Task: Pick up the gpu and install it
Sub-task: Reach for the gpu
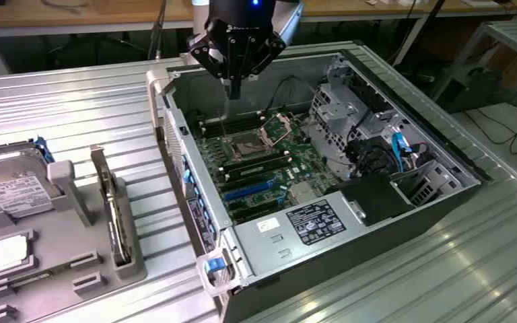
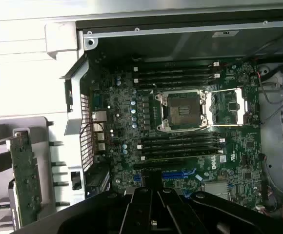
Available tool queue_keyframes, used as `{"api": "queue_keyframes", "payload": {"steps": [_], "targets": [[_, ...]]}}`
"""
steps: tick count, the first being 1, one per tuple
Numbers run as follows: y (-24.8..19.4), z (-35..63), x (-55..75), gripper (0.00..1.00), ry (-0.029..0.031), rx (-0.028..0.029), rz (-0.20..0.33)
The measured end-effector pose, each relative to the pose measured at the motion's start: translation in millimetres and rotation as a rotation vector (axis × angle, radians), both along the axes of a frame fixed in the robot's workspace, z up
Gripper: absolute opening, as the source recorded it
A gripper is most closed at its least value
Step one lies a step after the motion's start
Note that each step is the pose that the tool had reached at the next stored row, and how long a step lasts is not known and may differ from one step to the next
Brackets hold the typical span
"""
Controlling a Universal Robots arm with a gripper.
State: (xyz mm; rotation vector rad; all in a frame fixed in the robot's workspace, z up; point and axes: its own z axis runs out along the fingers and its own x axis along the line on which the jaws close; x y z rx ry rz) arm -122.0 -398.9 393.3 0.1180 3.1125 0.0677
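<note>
Green gpu [image 2: 27,175] face meets the wrist view; the exterior view shows the gripper [image 1: 232,89] shut, empty.

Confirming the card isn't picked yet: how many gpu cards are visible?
1. The gpu stands on edge in the gray holder at the exterior view's left, outside the open computer case. The gripper covers some motherboard slots, so another could be hidden.

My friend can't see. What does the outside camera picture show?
A robot arm's shut, empty end effector hangs above an open computer case, over its green motherboard. At the exterior view's left, the gpu stands on edge in a gray holder, near a hard drive.
</note>
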Motion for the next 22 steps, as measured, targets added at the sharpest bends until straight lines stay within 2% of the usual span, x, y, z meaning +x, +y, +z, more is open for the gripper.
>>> {"api": "queue_keyframes", "payload": {"steps": [3, 22], "targets": [[0.0, 0.0, -6.9, 0.11, 0.0, 0.0, 0.0], [0.0, 0.1, -21.2, 0.11, 0.0001, -0.0001, 0.0]]}}
